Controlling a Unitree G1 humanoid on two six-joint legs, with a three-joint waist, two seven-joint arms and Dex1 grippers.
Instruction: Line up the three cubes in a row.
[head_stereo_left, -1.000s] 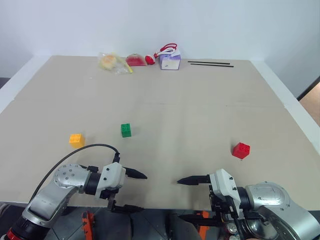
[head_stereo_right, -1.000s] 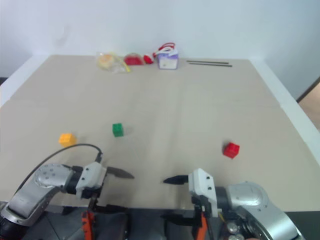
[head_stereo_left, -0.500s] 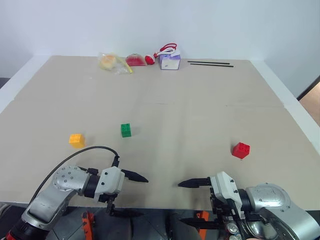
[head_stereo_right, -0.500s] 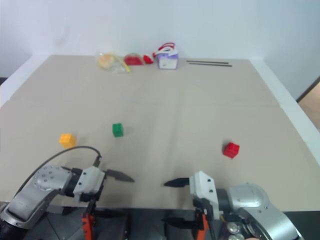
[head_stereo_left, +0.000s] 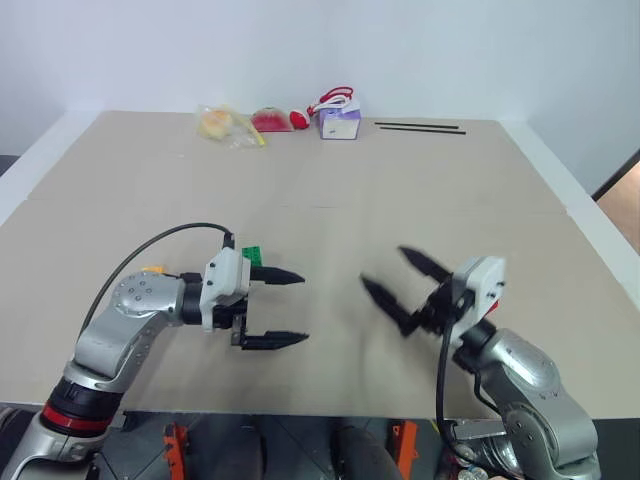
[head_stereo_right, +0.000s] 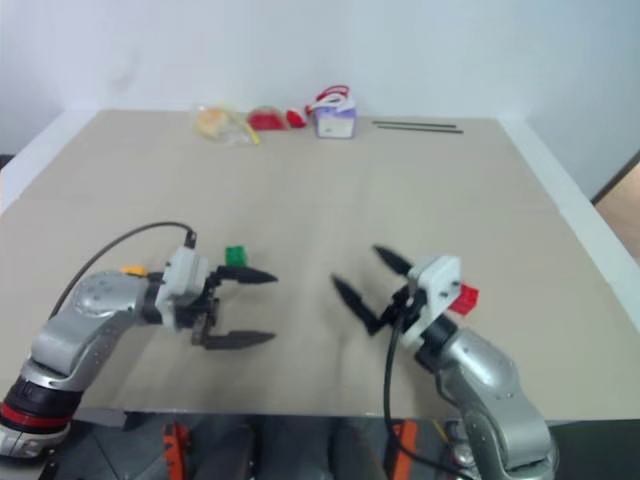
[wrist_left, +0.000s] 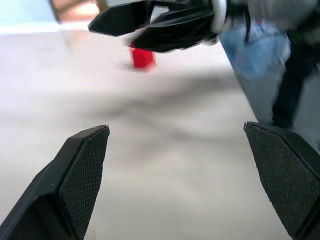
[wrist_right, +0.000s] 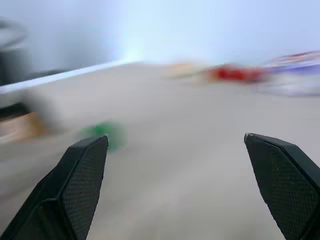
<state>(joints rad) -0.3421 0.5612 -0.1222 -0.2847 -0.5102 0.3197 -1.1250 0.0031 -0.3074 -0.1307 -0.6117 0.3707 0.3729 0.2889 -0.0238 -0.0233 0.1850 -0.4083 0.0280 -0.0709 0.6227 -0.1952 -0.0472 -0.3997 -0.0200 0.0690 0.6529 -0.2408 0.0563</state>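
Observation:
Three cubes lie apart on the beige table (head_stereo_left: 330, 190). The green cube (head_stereo_right: 237, 256) sits just behind my left gripper (head_stereo_left: 302, 308), which hangs open and empty, pointing right. Behind my left arm, the orange-yellow cube (head_stereo_right: 133, 270) is partly hidden. The red cube (head_stereo_right: 466, 298) peeks out behind my right gripper (head_stereo_left: 385, 268), whose fingers are spread wide and hold nothing. In the left wrist view the red cube (wrist_left: 141, 56) shows beyond the right gripper's fingers (wrist_left: 150, 20). In the right wrist view the green cube (wrist_right: 105, 134) is a blur ahead.
Along the table's far edge stand a purple-and-white box with red cord (head_stereo_left: 340, 122), a red object (head_stereo_left: 272, 120), a clear bag with something yellowish (head_stereo_left: 222, 124) and two thin black sticks (head_stereo_left: 420, 127). A wide stretch of bare table lies between the cubes.
Both arms have risen from the table's near edge and moved forward over it. The right gripper swung from pointing left to pointing diagonally forward and left. The cubes have not moved.

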